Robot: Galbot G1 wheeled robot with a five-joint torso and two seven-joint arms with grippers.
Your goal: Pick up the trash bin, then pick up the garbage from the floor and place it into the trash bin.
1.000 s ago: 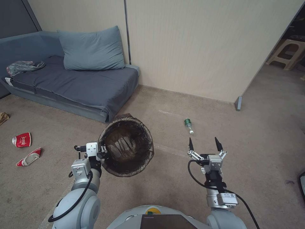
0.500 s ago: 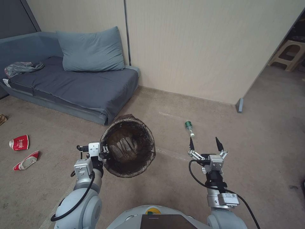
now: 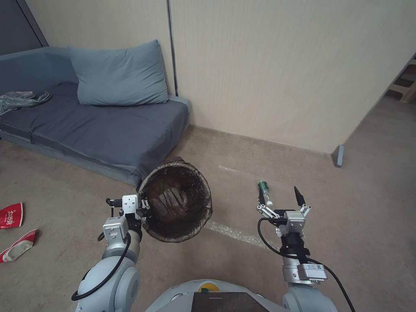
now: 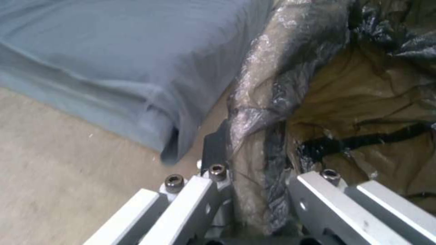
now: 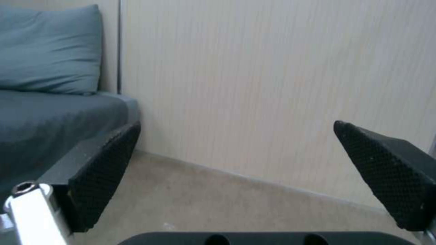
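Head view: left claw (image 3: 141,208) clamped on trash bin (image 3: 175,206) rim, bin held off floor, tilted. Right claw (image 3: 279,197) extended forward, fingers spread wide, empty; green bottle (image 3: 264,190) just beyond.

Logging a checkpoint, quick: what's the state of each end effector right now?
Left end effector: shut on the trash bin, gripping its lined rim.
Right end effector: open, empty, above the floor beside the green bottle.

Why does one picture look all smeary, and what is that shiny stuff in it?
Left wrist view: motion blur softens the sofa and floor, and light glints off the crinkled liner on the trash bin rim, which the left gripper pinches. Head view: sharper, evenly lit, with the straight wall seam leaning.
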